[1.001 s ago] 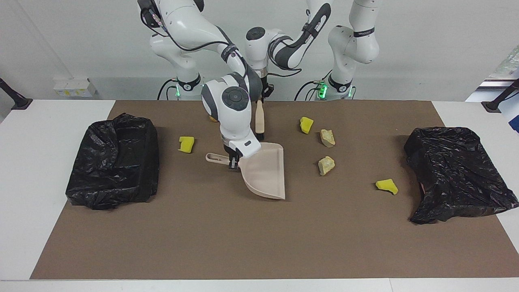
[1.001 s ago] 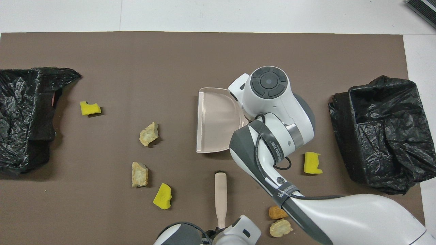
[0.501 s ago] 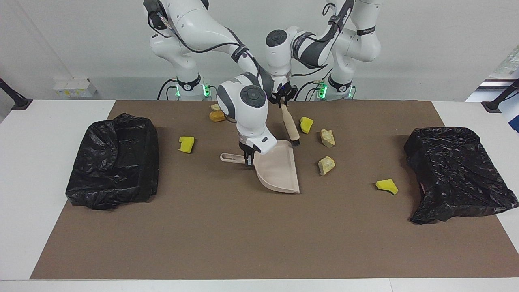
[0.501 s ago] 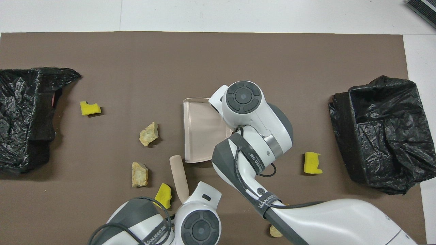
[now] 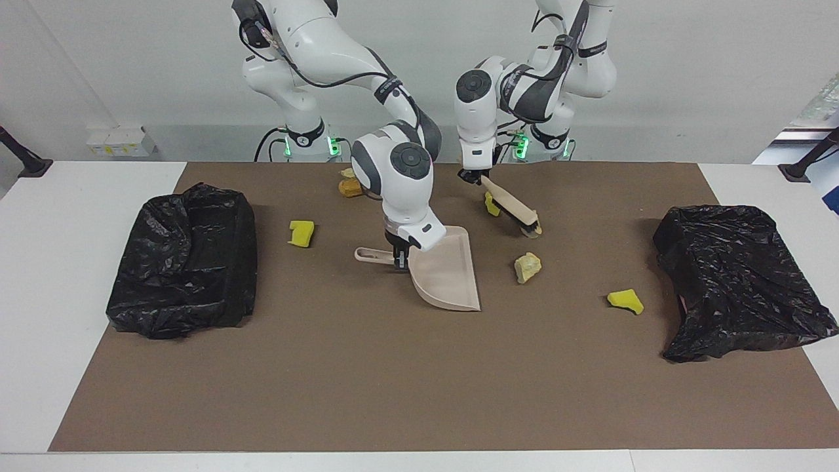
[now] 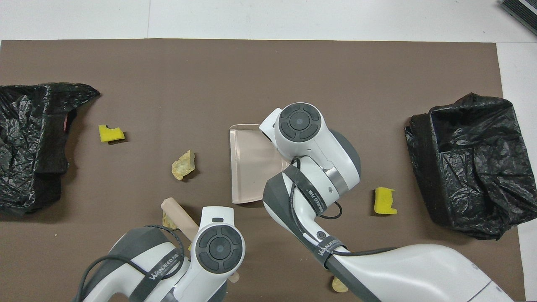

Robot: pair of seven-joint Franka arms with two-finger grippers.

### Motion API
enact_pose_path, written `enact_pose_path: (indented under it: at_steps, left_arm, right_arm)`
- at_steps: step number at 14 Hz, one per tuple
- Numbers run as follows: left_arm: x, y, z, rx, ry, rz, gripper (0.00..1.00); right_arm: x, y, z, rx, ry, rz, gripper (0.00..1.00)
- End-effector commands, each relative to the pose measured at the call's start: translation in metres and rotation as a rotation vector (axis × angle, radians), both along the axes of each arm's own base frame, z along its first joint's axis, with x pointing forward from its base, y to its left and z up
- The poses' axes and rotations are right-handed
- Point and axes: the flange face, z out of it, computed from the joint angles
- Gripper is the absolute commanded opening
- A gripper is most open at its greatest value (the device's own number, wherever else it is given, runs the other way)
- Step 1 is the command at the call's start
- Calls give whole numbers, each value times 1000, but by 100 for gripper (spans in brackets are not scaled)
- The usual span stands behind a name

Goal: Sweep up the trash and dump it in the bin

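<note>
— Right pincer [image 5: 398, 260]: what's it doing?
— Clamped on the handle of the beige dustpan [image 5: 447, 272], whose pan rests on the brown mat [image 5: 393, 380] near the middle of the table [image 5: 39, 275], mouth toward the left arm's end.
— And the left pincer [image 5: 473, 177]?
— Closed on the end of the brush [image 5: 511, 206], which slants down so its bristle end meets the mat at a beige chunk [image 6: 168, 220], mostly hidden under it. A yellow sponge piece [image 5: 490, 204] sits just beside the brush shaft.
— Where's the remaining trash?
— One beige chunk [image 5: 527, 267] lies between the dustpan mouth and the brush tip. Another yellow piece [image 5: 625, 300] lies near the black bin bag [image 5: 741, 278] at the left arm's end. A third yellow piece [image 5: 301, 233] lies between the dustpan handle and the other black bag [image 5: 183, 259]. An orange-brown lump [image 5: 350, 188] and a pale one touching it sit close to the robots' edge of the mat.
</note>
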Motion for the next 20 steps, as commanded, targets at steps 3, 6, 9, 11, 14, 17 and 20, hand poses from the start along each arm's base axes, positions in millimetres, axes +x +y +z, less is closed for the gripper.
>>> enact_pose_path:
  at_steps: [3,6,9,11,14,17,20]
  left_arm:
    - [22,28,-5,50,-17,374,0]
    - [16,30,-11,25,32,460,0]
    - [17,31,-14,-27,87,536,0]
    - [29,32,-15,-91,53,563,0]
    - [70,49,-20,-187,-8,549,0]
    - [118,60,-13,-272,-52,486,0]
    - [181,67,8,-324,-69,481,0]
  right_arm:
    - [-10,-5,-6,-7,-21,-1,0]
    - [-10,-4,-6,-2,-29,-8,0]
    - [-11,-5,-7,-4,-26,-5,0]
    - [-23,-3,-10,-13,-22,-2,0]
    - [-31,-3,-18,2,-46,11,0]
    - [-31,-2,-18,6,-50,15,0]
    - [-31,-2,-18,6,-50,15,0]
